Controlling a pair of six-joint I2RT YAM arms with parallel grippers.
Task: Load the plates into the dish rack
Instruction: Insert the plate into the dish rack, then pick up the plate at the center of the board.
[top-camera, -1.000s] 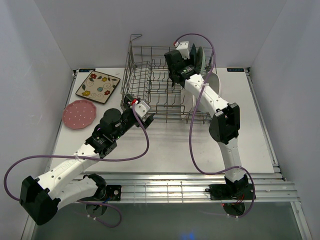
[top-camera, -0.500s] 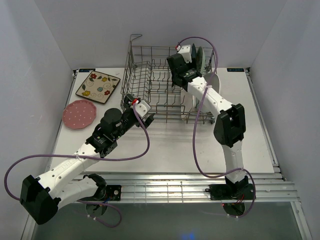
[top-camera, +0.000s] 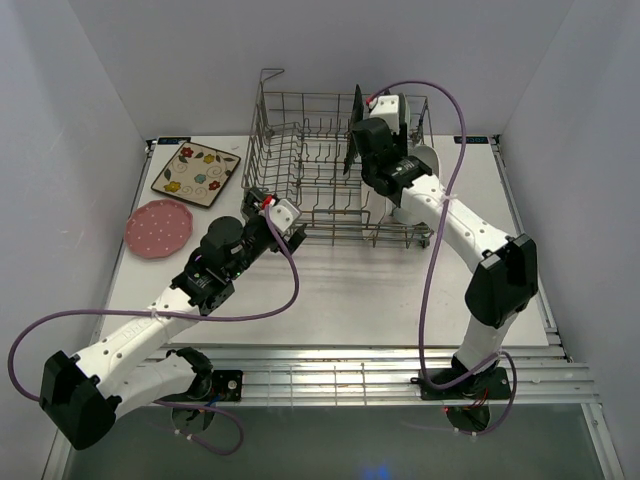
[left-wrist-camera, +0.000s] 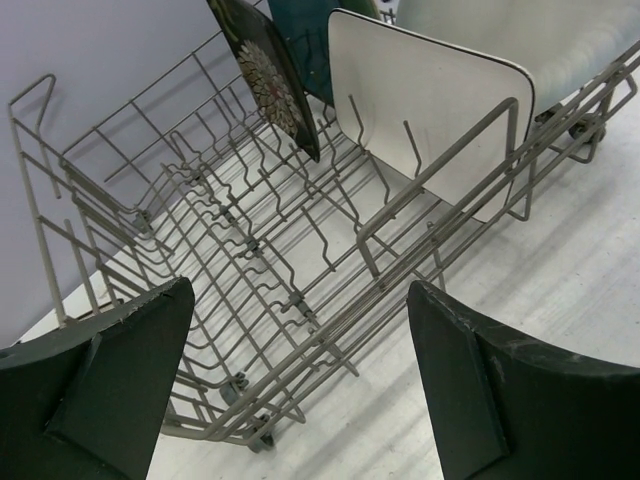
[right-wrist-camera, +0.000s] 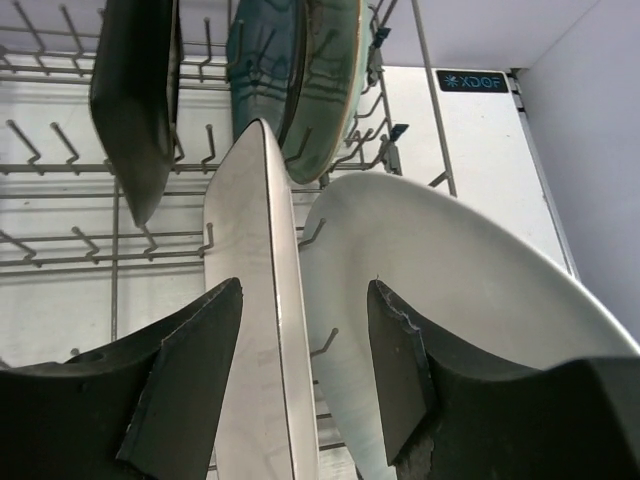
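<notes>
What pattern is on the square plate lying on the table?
The square plate is cream with coloured flowers and swirls; the top external view shows it best.

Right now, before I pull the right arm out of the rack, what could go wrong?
1. The right tool straddles the white rectangular plate, with the oval plate close beside it; a sideways pull could knock either.
2. The dark plate leans, apart from the others; a bump might tip it.
3. The left tool hangs open by the rack corner; swinging toward the pink plate may snag wire.
</notes>
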